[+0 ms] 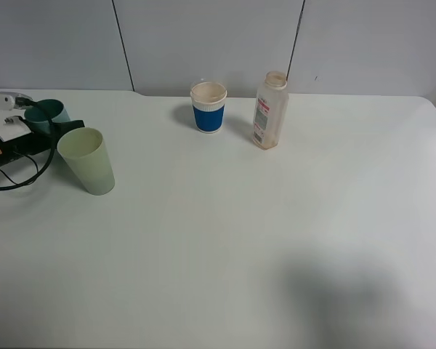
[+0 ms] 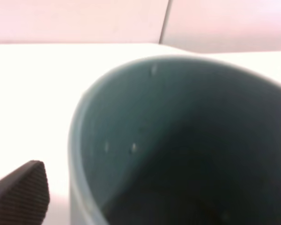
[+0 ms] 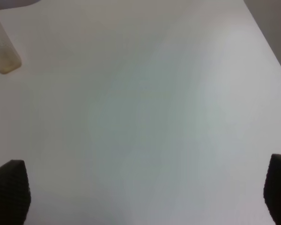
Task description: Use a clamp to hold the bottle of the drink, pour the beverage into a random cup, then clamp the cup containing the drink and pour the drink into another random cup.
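Bottle [image 1: 269,110] label white-red, text unreadable; left hand [image 1: 38,125] parted beside teal cup [image 1: 48,113]; right hand [image 3: 140,197] wide.

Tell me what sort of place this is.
Likely a robot test bench, not a kitchen: a bare white table against plain grey wall panels, with only cups and a bottle set out beside an arm's fingers.

You get only the rim and upper wall of the teal cup [image 1: 49,110] from the high camera at nine o'clock; the pale yellow-green cup [image 1: 89,160] and the left arm cover the rest. Your left wrist view is blurred, the cup [image 2: 178,140] cut off at its edge, with one finger pad [image 2: 23,192] showing. In your right wrist view only the bottle's [image 3: 2,51] base appears.
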